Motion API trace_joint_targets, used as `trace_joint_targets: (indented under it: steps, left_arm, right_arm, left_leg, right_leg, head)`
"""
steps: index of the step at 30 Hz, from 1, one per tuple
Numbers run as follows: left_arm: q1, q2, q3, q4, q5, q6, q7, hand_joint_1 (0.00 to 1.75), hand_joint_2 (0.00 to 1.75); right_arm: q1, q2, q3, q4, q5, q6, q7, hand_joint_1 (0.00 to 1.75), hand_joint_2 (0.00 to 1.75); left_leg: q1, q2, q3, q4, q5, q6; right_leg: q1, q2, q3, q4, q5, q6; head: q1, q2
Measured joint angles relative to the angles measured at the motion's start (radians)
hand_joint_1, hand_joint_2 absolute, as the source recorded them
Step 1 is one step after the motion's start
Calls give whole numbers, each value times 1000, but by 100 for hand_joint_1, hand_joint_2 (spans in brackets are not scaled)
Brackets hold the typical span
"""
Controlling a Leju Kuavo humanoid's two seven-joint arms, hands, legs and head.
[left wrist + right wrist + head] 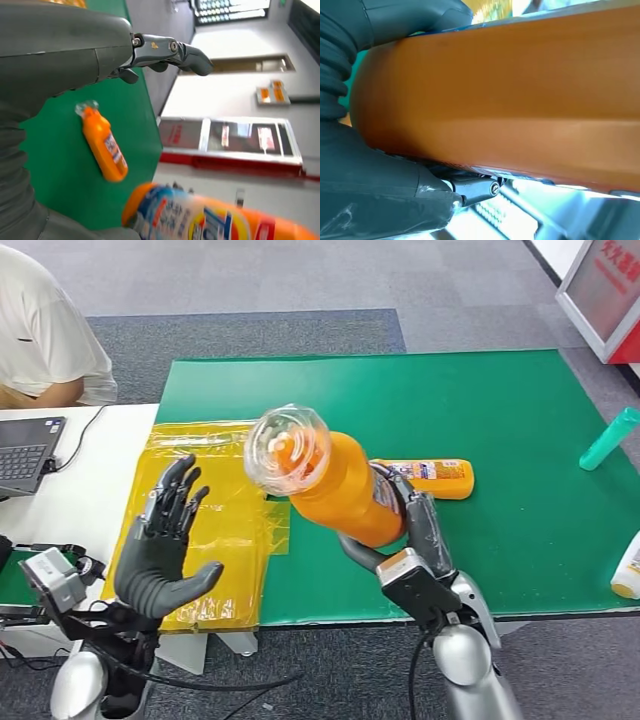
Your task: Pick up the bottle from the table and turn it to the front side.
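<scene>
Green surface (pixel 483 410) below; your right hand (pixel 411 530) grips the bottle (pixel 340 485) aloft for turning, left hand (pixel 162 545) spread, holding nothing.

Held bottle (pixel 332 480) raised over the near edge of the mat (pixel 483 410), cap end tilted toward the camera and left, gripped at its base by the right hand (pixel 411 525). Left hand (pixel 162 545) to its left – apart from it, above the plastic sheet (pixel 226 530). Second bottle (pixel 434 476) lying on the mat just behind; tube (pixel 610 439) far right, laptop (pixel 26 448) far left.
</scene>
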Motion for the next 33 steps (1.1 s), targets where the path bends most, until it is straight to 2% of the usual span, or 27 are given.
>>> trace_joint_targets:
  steps: [6, 10, 14, 19, 24, 33]
  left_arm:
    - [-38, 14, -155, 0, -43, -10, -12, 0, 175]
    - [-44, 23, -192, 0, -46, -13, -14, 0, 175]
    - [-60, 33, -232, 0, -63, -16, -15, 0, 175]
    - [-101, 39, -292, -17, -172, 52, -48, 0, 175]
    - [-154, 41, -357, -60, -295, 146, -60, 0, 175]
    - [-181, 42, -395, -75, -318, 202, -63, 0, 175]
  right_arm:
    - [-7, 8, 8, 8, 36, -62, -19, 175, 175]
    - [-7, 8, 9, 9, 49, -70, -19, 175, 175]
    - [-3, 8, 16, 11, 107, -118, -25, 175, 175]
    - [39, 8, 52, 10, 159, -184, -46, 175, 175]
    - [62, 8, 97, -7, 182, -205, -41, 175, 175]
    - [78, 4, 136, -27, 193, -216, -34, 175, 175]
  left_leg:
    - [0, 0, 0, 0, 0, 0]
    - [0, 0, -1, 0, 0, 0]
    - [0, 0, -1, 0, 0, 0]
    - [0, 0, -1, 0, 0, 0]
    - [0, 0, -1, 0, 0, 0]
    - [0, 0, -1, 0, 0, 0]
  right_leg:
    - [0, 0, 0, 0, 0, 0]
    - [0, 0, -1, 0, -1, -1]
    - [0, 0, -1, 0, -1, -1]
    - [0, 0, -1, 0, -1, -1]
    - [0, 0, -2, 0, -1, -1]
    - [0, 0, -2, 0, -1, -1]
  head:
    - [0, 0]
    - [0, 0]
    - [0, 0]
    - [0, 0]
    - [0, 0]
    - [0, 0]
